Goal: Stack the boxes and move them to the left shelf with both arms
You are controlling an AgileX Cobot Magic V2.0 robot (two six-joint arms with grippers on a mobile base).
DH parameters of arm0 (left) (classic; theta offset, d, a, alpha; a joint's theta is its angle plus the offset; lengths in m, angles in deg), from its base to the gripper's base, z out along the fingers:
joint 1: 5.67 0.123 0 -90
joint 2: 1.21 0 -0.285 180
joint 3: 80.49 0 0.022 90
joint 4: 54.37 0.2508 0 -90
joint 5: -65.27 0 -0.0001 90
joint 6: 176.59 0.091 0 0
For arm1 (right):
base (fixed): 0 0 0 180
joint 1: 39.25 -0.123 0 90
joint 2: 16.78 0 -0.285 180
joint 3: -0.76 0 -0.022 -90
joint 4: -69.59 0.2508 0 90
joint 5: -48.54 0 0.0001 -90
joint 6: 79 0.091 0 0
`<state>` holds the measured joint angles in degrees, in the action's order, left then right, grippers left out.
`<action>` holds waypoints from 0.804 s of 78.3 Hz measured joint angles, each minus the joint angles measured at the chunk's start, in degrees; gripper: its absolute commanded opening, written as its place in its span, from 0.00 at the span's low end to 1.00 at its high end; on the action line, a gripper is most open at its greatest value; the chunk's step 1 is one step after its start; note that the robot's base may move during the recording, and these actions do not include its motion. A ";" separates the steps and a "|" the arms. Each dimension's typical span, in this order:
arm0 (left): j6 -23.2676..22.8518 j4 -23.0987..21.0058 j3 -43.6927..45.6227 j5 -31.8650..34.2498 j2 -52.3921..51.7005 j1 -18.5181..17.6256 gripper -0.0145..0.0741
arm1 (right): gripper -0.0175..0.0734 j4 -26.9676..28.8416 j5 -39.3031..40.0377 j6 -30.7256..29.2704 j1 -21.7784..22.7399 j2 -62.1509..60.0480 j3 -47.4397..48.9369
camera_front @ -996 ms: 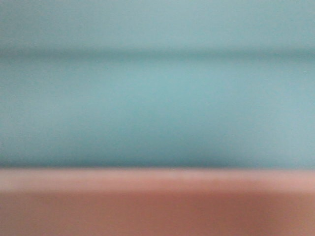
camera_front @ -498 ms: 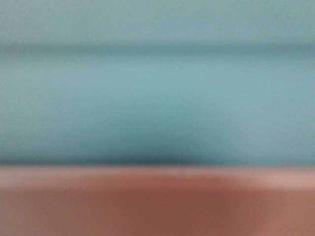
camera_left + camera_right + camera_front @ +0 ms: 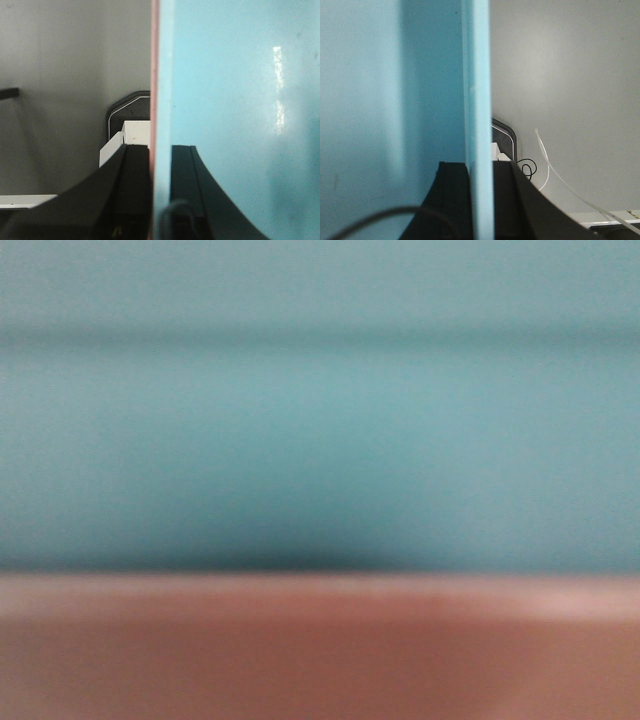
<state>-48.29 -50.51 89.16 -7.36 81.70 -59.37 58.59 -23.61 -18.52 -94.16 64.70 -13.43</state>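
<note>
Grey wall [image 3: 60,60] behind both wrist views. Blue tub [image 3: 320,440] fills front view, blurred, close to lens, with pink tub [image 3: 320,660] as a band below it. Left tool [image 3: 160,150] is narrow, pinching the blue tub wall with a pink sliver on its outer face. Right tool [image 3: 477,167] is narrow, clamped on the blue tub wall. Thin white cable [image 3: 545,160] is near the right tool.

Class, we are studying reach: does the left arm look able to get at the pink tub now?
Probably yes: the left gripper has its black fingers astride the nested walls, one outside the pink tub, one inside the blue tub, with nothing else between.
</note>
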 measured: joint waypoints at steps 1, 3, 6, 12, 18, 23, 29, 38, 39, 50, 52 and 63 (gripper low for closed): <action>0.00 0.00 0.00 0.00 0.00 0.00 0.16 | 0.25 0.00 0.00 0.00 0.00 0.00 0.00; 0.00 0.00 0.00 0.00 0.00 0.00 0.16 | 0.25 0.00 0.00 0.00 0.00 0.00 0.00; 0.00 0.00 0.00 0.00 0.00 0.00 0.16 | 0.25 0.00 0.00 0.00 0.00 0.00 0.00; 0.00 0.00 0.00 0.00 0.00 0.00 0.16 | 0.25 0.00 0.00 0.00 0.00 0.00 0.00; 0.00 0.00 0.00 0.00 0.00 0.00 0.16 | 0.25 0.00 0.00 0.00 0.00 0.00 0.00; 0.00 0.00 0.00 0.00 0.00 0.00 0.16 | 0.25 0.00 0.00 0.00 0.00 0.00 0.00; 0.00 0.00 0.00 0.00 0.00 0.00 0.16 | 0.25 0.00 0.00 0.00 0.00 0.00 0.00; 0.00 0.00 0.00 0.00 0.00 0.00 0.16 | 0.25 0.00 0.00 0.00 0.00 0.00 0.00; 0.00 0.00 0.00 0.00 0.00 0.00 0.16 | 0.25 0.00 0.00 0.00 0.00 0.00 0.00; 0.00 0.00 0.00 0.00 0.00 0.00 0.16 | 0.25 0.00 0.00 0.00 0.00 0.00 0.00; 0.00 0.00 0.00 0.00 0.00 0.00 0.16 | 0.25 0.00 0.00 0.00 0.00 0.00 0.00; 0.00 0.00 0.00 0.00 0.00 0.00 0.16 | 0.25 0.00 0.00 0.00 0.00 0.00 0.00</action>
<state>-48.29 -50.51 89.16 -7.36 81.70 -59.37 58.59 -23.61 -18.52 -94.16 64.70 -13.43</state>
